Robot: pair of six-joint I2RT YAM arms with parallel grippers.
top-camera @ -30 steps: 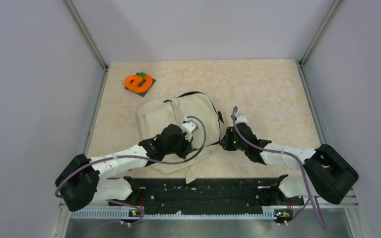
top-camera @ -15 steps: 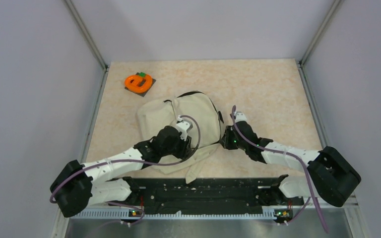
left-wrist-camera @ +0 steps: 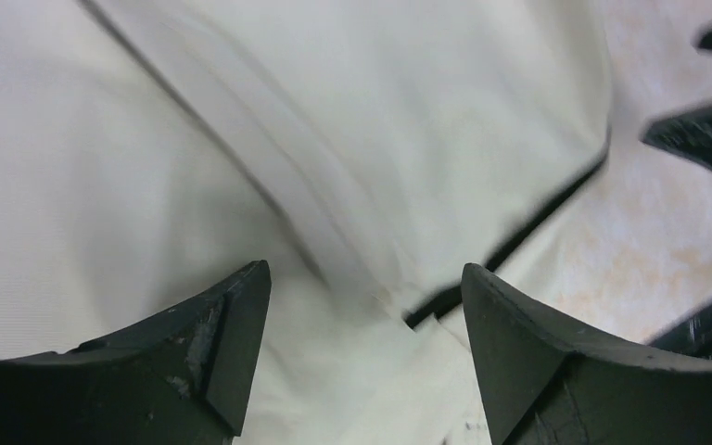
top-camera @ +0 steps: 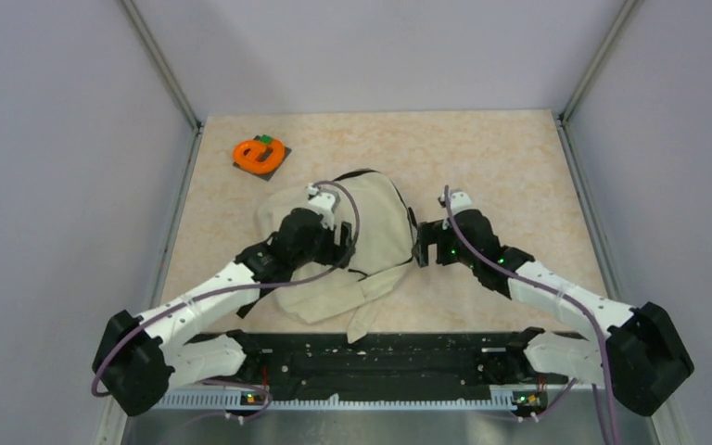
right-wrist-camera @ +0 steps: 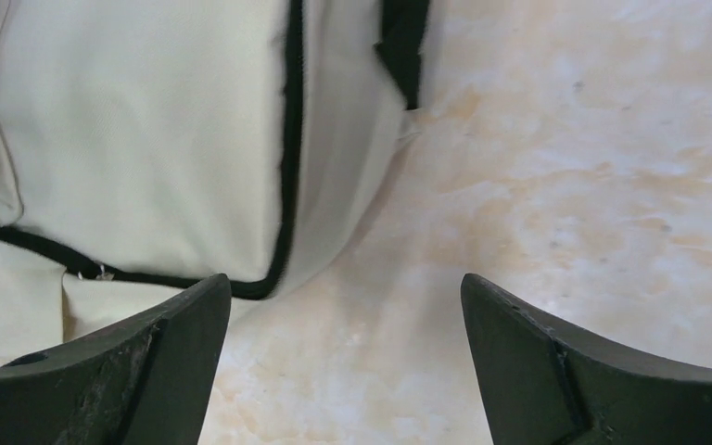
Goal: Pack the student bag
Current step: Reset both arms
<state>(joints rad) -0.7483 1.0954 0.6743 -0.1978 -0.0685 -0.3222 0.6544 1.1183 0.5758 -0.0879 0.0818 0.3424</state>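
Note:
The student bag, cream fabric with black trim, lies flat in the middle of the table. My left gripper hovers over its middle, open, with only cream fabric and a black trim line under the gap. My right gripper sits just off the bag's right edge, open. Between its fingers is bare table, and the bag's corner with black zipper trim is to the left. A black strap shows at the top.
An orange ring-shaped object on a dark square pad lies at the far left of the table. Grey walls enclose the table on three sides. A black rail runs along the near edge between the arm bases.
Both grippers have gone from shut to open. The left arm has moved farther up over the bag. The right gripper has drawn slightly back from the bag's edge.

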